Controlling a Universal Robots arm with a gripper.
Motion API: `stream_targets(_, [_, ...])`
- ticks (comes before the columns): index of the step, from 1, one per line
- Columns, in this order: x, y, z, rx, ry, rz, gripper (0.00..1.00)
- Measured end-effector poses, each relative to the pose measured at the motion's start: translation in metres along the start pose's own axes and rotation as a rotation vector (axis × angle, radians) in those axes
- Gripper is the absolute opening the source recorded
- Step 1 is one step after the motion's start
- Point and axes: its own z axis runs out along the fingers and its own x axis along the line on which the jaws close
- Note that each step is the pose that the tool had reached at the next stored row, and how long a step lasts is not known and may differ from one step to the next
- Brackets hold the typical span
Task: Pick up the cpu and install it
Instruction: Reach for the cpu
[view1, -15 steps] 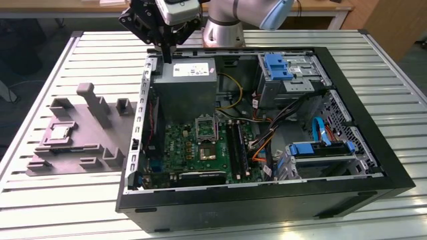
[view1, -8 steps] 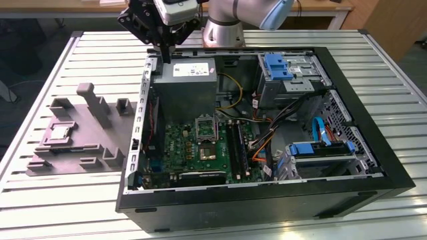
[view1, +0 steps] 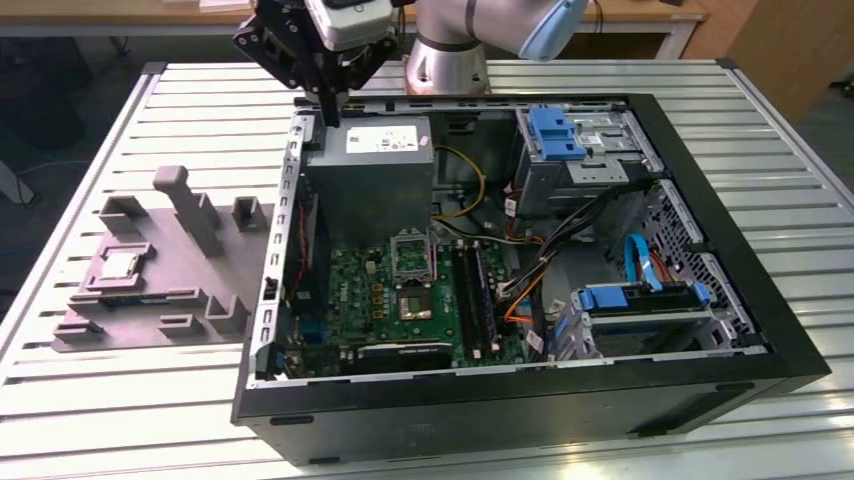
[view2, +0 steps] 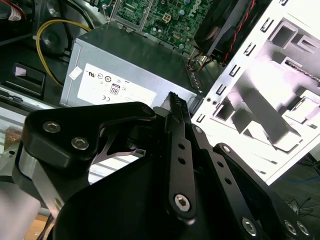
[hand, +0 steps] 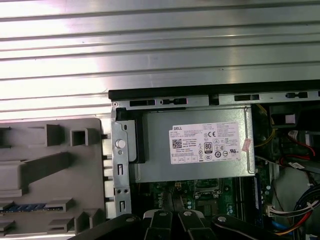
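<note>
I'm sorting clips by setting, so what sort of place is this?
Probably a robotics lab bench for PC assembly. An open computer case lies on a slatted metal table, a grey fixture with the cpu sits beside it, and a robot arm stands behind the case.

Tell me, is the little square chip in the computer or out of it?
Out. The chip lies on the grey tray beside the open computer, not inside it.

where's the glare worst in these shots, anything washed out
In the second wrist view the grey fixture washes out to near white; in the first wrist view the slatted table glares in bright bands; the exterior view is evenly lit, the case shadowed inside.
</note>
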Motion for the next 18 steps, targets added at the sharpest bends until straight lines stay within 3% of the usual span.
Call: stream_targets(18, [0.0017, -0.0001, 0.0002, 0.0000, 0.0000, 0.000, 0.11])
